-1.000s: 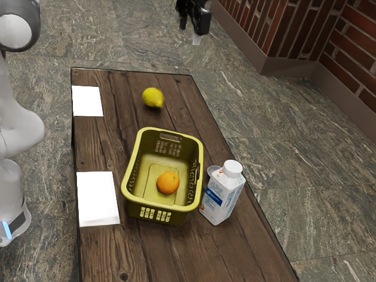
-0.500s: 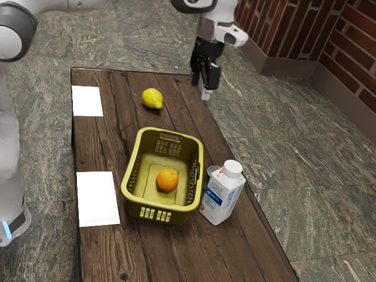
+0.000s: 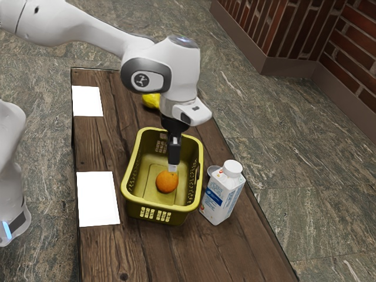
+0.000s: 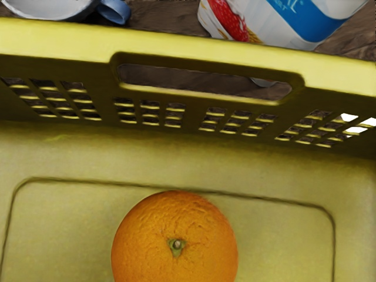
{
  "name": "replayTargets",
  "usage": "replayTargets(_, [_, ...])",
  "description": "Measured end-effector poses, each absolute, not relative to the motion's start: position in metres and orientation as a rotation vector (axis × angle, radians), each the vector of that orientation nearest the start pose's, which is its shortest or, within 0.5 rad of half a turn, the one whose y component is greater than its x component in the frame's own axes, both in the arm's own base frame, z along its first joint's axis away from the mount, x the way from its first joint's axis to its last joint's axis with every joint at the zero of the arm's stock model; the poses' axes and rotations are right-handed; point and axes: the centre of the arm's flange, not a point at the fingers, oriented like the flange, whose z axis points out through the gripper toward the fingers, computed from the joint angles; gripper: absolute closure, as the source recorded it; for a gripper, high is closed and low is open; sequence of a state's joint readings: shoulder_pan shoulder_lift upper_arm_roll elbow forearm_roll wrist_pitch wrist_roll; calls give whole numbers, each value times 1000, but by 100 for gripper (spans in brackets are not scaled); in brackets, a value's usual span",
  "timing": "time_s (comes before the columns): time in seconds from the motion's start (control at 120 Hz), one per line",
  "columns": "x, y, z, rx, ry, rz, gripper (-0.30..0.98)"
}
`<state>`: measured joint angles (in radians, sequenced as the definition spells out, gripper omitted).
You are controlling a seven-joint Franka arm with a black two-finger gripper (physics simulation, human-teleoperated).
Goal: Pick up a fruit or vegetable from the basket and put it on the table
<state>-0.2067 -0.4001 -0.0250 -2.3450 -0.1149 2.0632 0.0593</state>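
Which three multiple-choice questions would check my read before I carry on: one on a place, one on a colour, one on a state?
1. Where is the orange?
A) On the floor
B) On a white sheet
C) In the basket

2. What colour is the carton's cap?
A) White
B) Red
C) Green

3. How does the carton stand?
A) Upside down
B) Upright
C) Flat on its side

Key:
1: C, both views show the orange within the basket's walls.
2: A, the exterior view shows a white cap.
3: B, the exterior view shows the cap on top and the base on the table.
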Motion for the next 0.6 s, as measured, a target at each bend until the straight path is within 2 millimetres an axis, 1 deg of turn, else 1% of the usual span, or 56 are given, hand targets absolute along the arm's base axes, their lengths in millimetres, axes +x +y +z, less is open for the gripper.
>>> replayTargets(0.042, [428, -106, 487, -3224, 380, -181, 2])
replayTargets(0.15, [433, -108, 473, -3229, 388, -166, 2])
replayTargets(0.2, [438, -106, 464, -3240, 385, -131, 2])
replayTargets(0.3, [442, -102, 455, -3256, 387, -74, 2])
replayTargets(0.45, [449, -99, 430, -3284, 389, 30, 2])
replayTargets(0.6, [457, -97, 419, -3275, 382, 29, 2])
